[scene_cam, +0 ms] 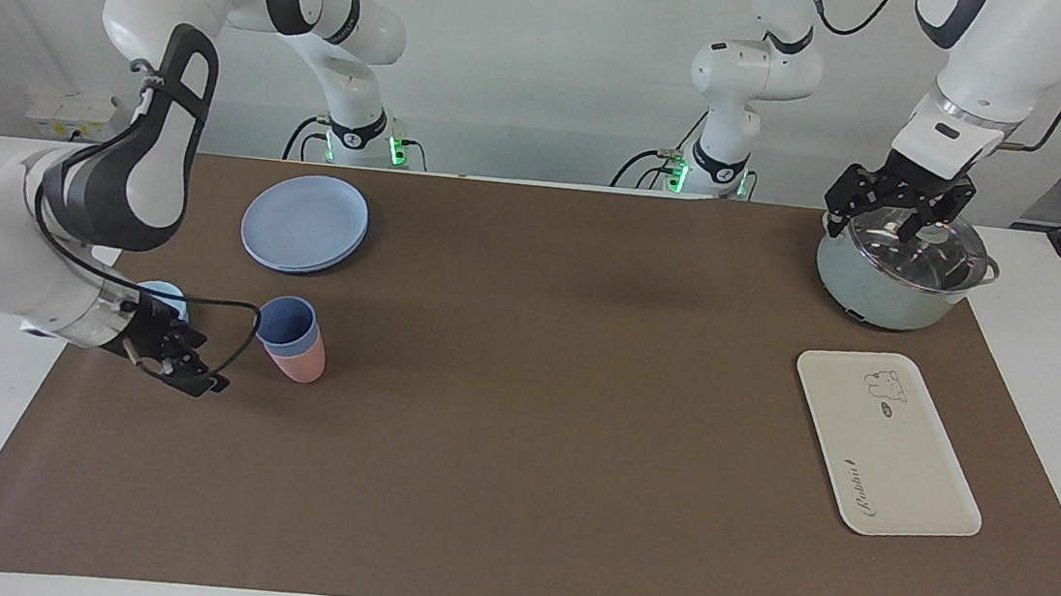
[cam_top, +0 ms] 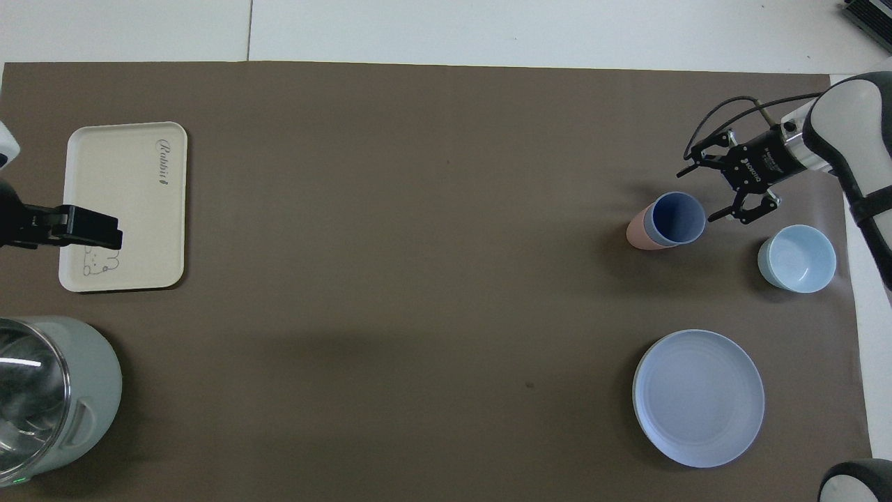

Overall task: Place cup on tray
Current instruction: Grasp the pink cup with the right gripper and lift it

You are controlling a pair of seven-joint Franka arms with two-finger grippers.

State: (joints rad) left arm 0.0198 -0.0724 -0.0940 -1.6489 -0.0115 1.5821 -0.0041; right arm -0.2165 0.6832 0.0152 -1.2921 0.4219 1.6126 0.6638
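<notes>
The periwinkle-blue cup (scene_cam: 285, 323) stands nested inside a salmon-pink tumbler (scene_cam: 302, 366) on the brown mat, toward the right arm's end; it also shows in the overhead view (cam_top: 674, 217). My right gripper (scene_cam: 205, 366) is open and low beside the cup, toward the right arm's end of it and not touching it; the overhead view shows the right gripper (cam_top: 704, 192) too. The cream-white tray (scene_cam: 886, 449) lies bare at the left arm's end and shows in the overhead view (cam_top: 125, 188). My left gripper (scene_cam: 893, 221) waits open high above the tray.
A pale green pot (scene_cam: 892, 284) with a glass lid stands nearer the robots than the tray. A light-blue bowl (cam_top: 796, 258) sits beside the right gripper. A round blue plate (cam_top: 698, 397) lies nearer the robots than the cups.
</notes>
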